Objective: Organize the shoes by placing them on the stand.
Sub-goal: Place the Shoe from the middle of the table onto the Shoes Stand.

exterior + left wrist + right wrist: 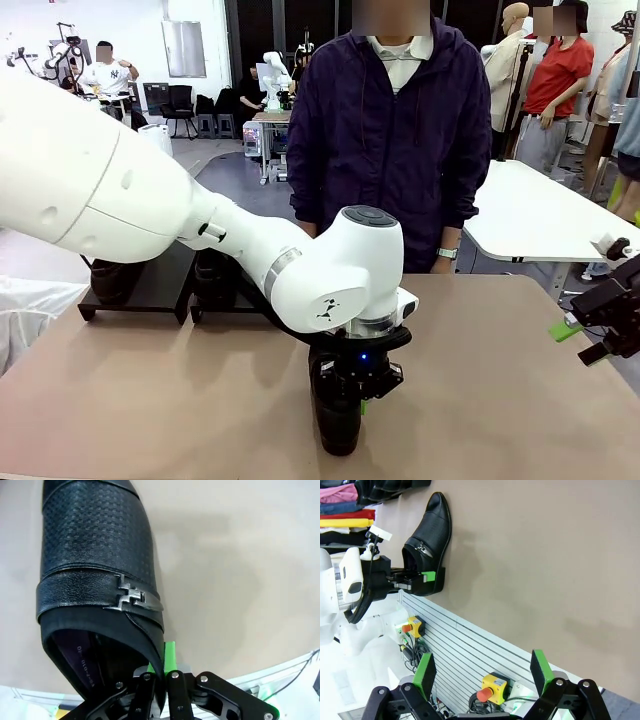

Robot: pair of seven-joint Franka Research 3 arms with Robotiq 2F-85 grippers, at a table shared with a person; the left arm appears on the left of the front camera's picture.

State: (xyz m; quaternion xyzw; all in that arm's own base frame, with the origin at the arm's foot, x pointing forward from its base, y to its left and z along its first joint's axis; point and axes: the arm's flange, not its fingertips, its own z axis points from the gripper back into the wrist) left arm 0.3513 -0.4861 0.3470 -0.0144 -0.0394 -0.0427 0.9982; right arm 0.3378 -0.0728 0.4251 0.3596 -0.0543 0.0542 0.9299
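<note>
The left tool (352, 392) is near the front edge of the bench (480, 400), at about 6 o'clock in the front view. Its two fingers are squeezed together on the side wall of a black shoe (95, 570), right at the shoe's opening near the heel. In the left wrist view a green pad (170, 655) sits outside the leather and the other finger is inside the shoe. The shoe rests flat on the bench, with its toe pointing away from the tool.

The right tool (482, 672) hangs at about 3 o'clock in the front view, well apart from the shoe. Its fingers are wide apart and hold nothing.

Farther back, at about 10 o'clock, the stand (150, 290) sits on the bench. Dark shoes seem to be on it, but the big white arm hides most of them. A person (400, 130) stands at the far side, at about 12 o'clock.

I think the picking-up step is in hand: the shoe is gripped but not yet lifted. Next, it needs lifting straight up, then carrying back toward 10 o'clock to a free spot on the stand. The grip is only on a thin edge, so the shoe may tip.
</note>
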